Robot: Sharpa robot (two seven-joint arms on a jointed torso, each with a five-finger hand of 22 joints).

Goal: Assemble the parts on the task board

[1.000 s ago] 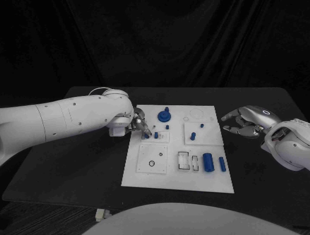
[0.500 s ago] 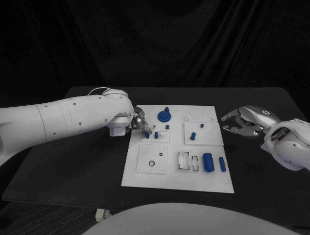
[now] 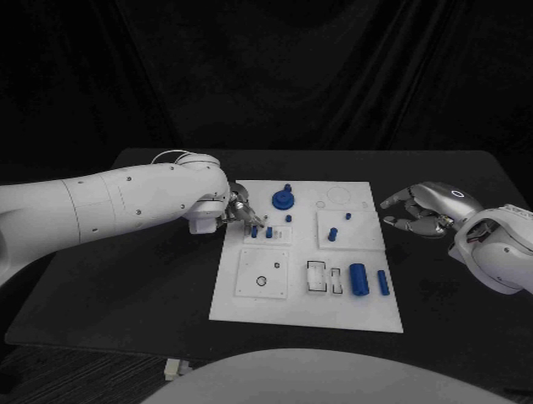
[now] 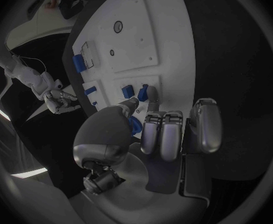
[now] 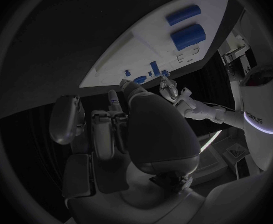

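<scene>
A black table (image 3: 120, 278) carries a white task board (image 3: 288, 299) at its middle. The robot's left hand (image 3: 240, 212) reaches over the board's left edge, near the far end. Its thumb and one finger (image 4: 154, 95) extend toward two small blue pegs (image 3: 261, 231) that stand upright side by side in a small oblong block on the board. The fingertips sit just above these pegs, but they pinch neither one. The remaining fingers of that hand are curled back toward the palm.

The right hand (image 3: 422, 210) hovers off the board's right edge, above the bare table. Its fingers are curled loosely inward with nothing between them, and it touches nothing.

Other blue parts rest on the board. A round blue disc with a post (image 3: 285, 199) stands near the far edge, just beyond the left hand. A small upright blue peg (image 3: 333, 235) stands in the right-hand block. Toward the near right, a thick blue cylinder (image 3: 357, 279) and a thinner blue rod (image 3: 381, 283) lie side by side, lengthwise along the board.
</scene>
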